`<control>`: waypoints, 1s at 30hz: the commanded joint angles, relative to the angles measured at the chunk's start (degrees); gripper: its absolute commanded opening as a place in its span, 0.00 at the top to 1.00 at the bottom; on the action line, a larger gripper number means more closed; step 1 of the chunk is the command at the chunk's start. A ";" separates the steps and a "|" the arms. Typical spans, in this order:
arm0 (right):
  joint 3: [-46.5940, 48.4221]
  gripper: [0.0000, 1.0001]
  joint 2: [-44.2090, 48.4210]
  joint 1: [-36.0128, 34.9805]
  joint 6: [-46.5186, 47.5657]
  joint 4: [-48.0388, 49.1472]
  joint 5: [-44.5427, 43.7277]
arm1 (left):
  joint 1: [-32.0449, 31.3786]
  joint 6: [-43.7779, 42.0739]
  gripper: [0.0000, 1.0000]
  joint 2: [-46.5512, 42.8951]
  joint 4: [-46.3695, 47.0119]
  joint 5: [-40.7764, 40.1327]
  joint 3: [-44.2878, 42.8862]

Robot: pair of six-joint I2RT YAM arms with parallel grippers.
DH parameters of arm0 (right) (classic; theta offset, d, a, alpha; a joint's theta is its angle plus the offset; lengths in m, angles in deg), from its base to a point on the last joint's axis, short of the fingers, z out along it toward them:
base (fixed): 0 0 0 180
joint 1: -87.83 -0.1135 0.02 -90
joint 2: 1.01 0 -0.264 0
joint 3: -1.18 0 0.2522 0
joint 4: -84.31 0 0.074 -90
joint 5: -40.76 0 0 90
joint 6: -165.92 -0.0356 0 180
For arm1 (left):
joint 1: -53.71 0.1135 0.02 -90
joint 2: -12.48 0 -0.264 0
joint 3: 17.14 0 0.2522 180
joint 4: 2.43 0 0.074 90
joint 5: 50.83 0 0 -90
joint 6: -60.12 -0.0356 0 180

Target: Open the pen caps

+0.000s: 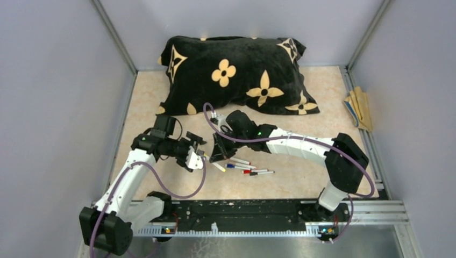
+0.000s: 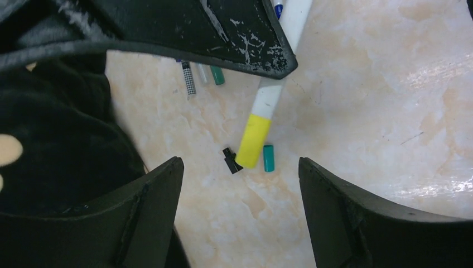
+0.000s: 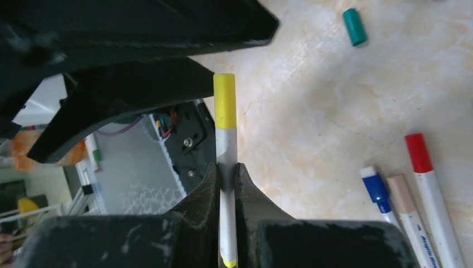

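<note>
A marbled beige table (image 1: 301, 180) seen from above, where two robot arms meet near its middle in front of a black pillow (image 1: 236, 75) printed with cream flowers. The right gripper (image 3: 226, 170) is clamped tight on the white barrel of a slim pen (image 3: 226, 148), a little below its yellow cap (image 3: 225, 100), holding the pen off the table with the capped end aimed at the other arm. The left gripper (image 2: 240, 167) has its jaws spread wide and holds nothing; the tip of the yellow cap sits right at the mouth of the gap between them. On the table beneath lie a loose teal cap (image 2: 269, 158) and a small black piece (image 2: 232, 160) that looks like another cap. Off to the side rest more pens with caps on, among them a blue-capped pen (image 3: 376, 190) and a red-capped pen (image 3: 426, 173). The pen looks light, stiff and smooth, so it would likely slip or swivel under a sideways tug. The cap is short and probably held on by friction alone. The best hold seems to be square across the cap's middle, clear of the barrel, followed by a straight pull along the pen's length. A grip too near the cap's end could let it pop out of the fingers.
</note>
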State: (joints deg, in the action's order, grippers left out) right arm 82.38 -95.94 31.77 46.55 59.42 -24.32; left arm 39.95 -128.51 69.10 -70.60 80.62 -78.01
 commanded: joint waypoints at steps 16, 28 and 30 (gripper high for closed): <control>2.95 1.00 -2.01 1.49 -3.97 4.71 10.84 | -14.45 5.90 0.62 2.27 2.03 -14.00 -0.77; -2.65 0.68 -1.55 1.74 -8.49 12.14 9.10 | -15.10 10.43 1.00 4.54 3.29 -17.76 -2.60; -3.47 0.68 -1.77 1.78 -9.44 14.06 9.83 | -15.16 10.64 1.00 4.47 3.62 -17.64 -2.85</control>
State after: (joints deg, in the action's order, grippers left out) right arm 80.48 -97.54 33.33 39.82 66.80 -15.53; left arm 25.18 -119.51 73.36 -68.26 63.33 -78.80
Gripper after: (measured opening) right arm 0.316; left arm 0.196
